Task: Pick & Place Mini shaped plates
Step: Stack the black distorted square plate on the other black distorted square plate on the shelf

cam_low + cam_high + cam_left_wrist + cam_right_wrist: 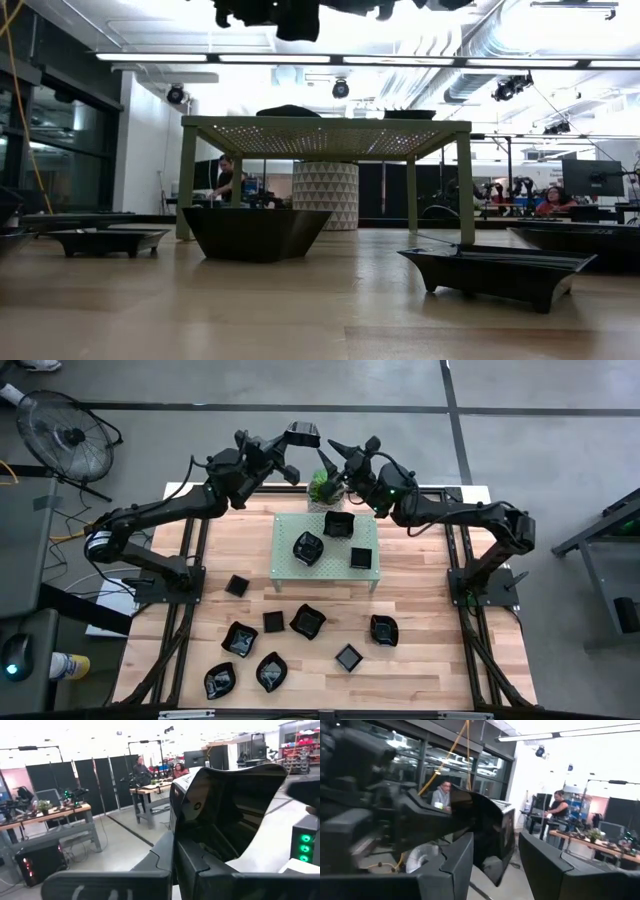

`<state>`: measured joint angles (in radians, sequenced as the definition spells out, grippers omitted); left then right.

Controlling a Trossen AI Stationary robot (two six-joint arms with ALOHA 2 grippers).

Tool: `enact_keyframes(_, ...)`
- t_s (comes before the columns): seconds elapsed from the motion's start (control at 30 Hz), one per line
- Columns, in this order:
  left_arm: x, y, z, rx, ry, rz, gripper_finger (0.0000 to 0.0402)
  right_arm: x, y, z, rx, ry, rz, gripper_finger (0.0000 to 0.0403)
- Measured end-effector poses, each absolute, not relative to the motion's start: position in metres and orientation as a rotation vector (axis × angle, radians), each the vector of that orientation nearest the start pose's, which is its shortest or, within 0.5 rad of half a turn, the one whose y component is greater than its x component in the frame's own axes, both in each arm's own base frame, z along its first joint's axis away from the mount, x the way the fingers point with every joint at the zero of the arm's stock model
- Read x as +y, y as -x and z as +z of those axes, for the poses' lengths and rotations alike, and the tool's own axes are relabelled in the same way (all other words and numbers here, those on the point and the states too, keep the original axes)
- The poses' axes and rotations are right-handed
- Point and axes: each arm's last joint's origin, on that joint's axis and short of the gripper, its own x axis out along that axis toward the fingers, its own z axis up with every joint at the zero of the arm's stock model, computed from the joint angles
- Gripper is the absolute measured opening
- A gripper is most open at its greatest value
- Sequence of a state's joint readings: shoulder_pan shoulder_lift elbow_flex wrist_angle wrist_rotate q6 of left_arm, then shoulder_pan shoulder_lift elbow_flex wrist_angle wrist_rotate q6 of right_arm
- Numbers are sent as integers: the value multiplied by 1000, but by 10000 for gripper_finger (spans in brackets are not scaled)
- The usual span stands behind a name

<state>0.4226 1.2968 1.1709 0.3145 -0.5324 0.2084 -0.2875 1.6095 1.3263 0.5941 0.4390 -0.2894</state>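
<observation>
High over the table's far edge, above the potted plant, my left gripper (290,452) (175,847) is shut on a glossy black mini plate (302,432) (225,800). My right gripper (328,458) (495,857) faces it, open. Its two fingers point at that plate (492,832) but are still short of it. Three more plates sit on the pale green perforated rack (285,560), which stands on its legs on the table. Several others (307,621) lie on the wood nearer the front. My left gripper pinches the plate's rim (182,827) between its two fingers, roughly level and pointing toward the table's right side. The plate stands on edge beyond the fingertips. It is lifted clear of the table and the rack.
A small green potted plant (322,482) stands at the far edge under the grippers. The rack (325,125) fills the middle of the far half. Loose plates (255,232) (495,272) are scattered over the near half. A fan (65,435) stands off the table's left.
</observation>
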Motion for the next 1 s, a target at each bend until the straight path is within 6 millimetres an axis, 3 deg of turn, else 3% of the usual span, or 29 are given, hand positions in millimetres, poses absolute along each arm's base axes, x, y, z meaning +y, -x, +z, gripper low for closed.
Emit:
enact_keyframes(0.57,131,-260,404,-96,-199,888,0,-129,-359,392,-178,232,-769,146)
enact_keyframes(1.0,131,-261,401,-70,-199,864,0,-129,-359,392,-184,203,-777,36)
